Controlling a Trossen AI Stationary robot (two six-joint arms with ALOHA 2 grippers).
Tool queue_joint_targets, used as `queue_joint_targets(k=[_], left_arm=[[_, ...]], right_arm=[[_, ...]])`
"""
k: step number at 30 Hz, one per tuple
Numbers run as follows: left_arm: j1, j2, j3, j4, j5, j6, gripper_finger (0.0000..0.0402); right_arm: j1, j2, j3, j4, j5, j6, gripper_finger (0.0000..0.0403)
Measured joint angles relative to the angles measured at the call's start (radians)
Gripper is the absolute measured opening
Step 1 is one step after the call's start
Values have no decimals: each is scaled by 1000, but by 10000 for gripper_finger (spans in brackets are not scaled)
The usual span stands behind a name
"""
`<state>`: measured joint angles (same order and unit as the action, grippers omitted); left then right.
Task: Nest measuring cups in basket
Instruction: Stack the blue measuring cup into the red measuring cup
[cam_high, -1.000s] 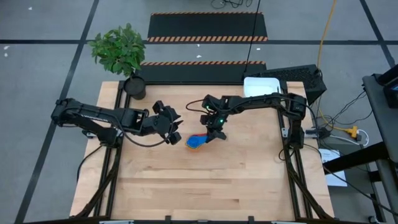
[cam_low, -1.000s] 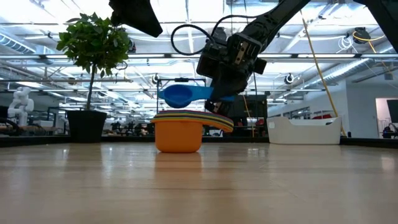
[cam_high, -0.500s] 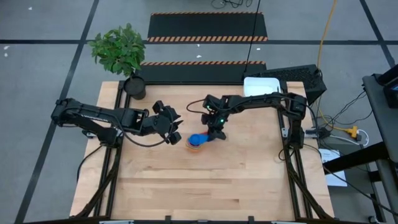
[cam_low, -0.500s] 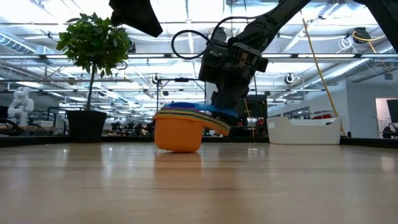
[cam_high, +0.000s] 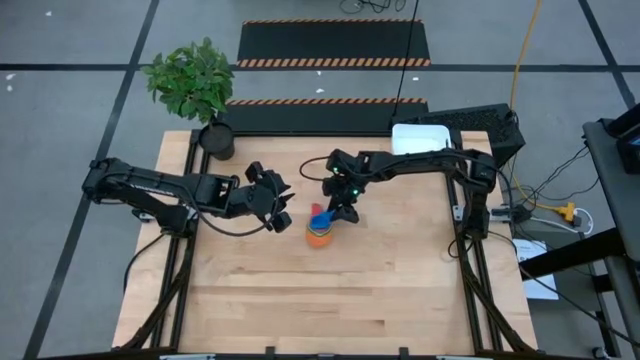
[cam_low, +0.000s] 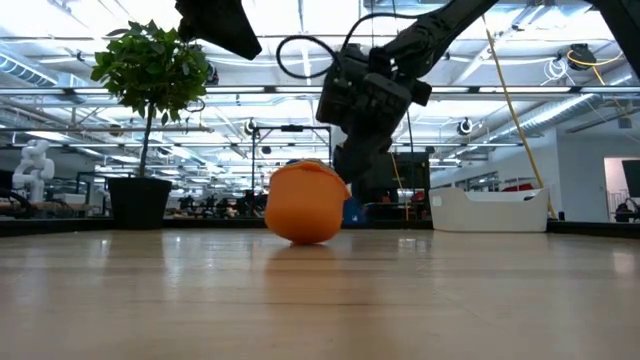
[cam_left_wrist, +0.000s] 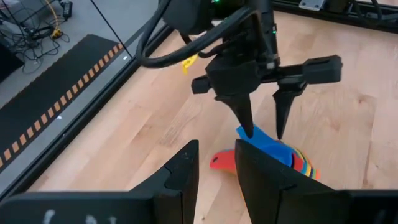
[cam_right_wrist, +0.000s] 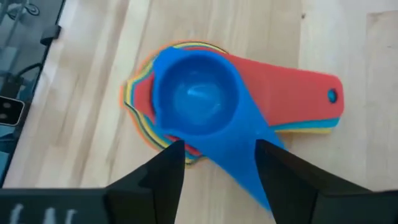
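My right gripper (cam_left_wrist: 261, 127) hangs spread over the cups (cam_right_wrist: 205, 106); the low view shows mostly orange. Left gripper (cam_high: 281, 212) beside: fingers slightly apart, empty.

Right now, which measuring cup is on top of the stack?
The blue cup: it sits innermost, above the red cup, and its handle angles away from the other handles, between the open right gripper fingers.
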<state>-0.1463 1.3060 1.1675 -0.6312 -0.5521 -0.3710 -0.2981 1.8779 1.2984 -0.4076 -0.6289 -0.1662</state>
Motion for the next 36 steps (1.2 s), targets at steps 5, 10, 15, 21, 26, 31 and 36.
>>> queue_joint_targets(k=[5, 10, 15, 21, 26, 31, 36], left_arm=[[1, 0, 0, 1, 0, 0, 108], [1, 0, 0, 1, 0, 0, 108], [1, 1, 0, -2, 0, 0, 108], [1, 32, -1, -18, 0, -5, 108], [1, 101, -1, -41, 36, 4, 108], [0, 178, -1, -67, 135, 62, 108], [7, 237, -1, -36, 144, 129, 108]], right_arm=[[15, -30, 0, -4, 2, 6, 190], [37, -82, 0, -3, 5, 21, 190], [78, -143, 0, -17, 106, 21, 190], [154, -195, 0, -62, 195, 34, 190], [233, -216, -50, -73, 231, 92, 190], [314, -287, -226, 37, 355, 155, 188], [348, -364, -429, 273, 516, 181, 188]])
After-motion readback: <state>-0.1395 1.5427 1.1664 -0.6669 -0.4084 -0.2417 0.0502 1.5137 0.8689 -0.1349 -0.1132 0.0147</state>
